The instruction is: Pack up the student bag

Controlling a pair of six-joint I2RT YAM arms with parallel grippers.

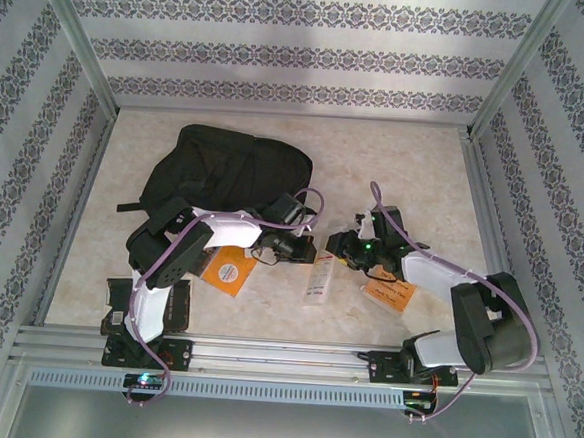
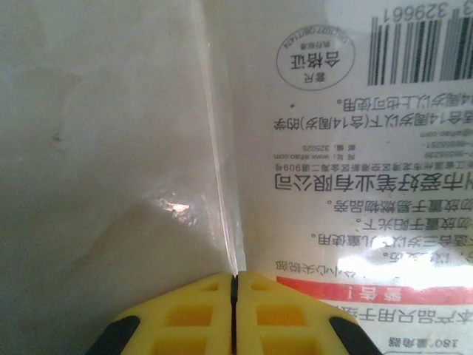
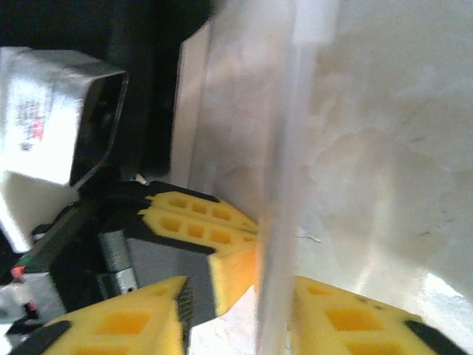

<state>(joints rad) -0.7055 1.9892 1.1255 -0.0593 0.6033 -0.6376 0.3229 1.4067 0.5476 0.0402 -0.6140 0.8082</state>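
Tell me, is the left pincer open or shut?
Shut: the left pincer tips meet, pinching the clear edge of the packet.

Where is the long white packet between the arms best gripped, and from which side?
By the thin clear border along its left edge, probably from the left. The packet is tilted up, and that raised strip can be pinched; the left pincer is shut on it.
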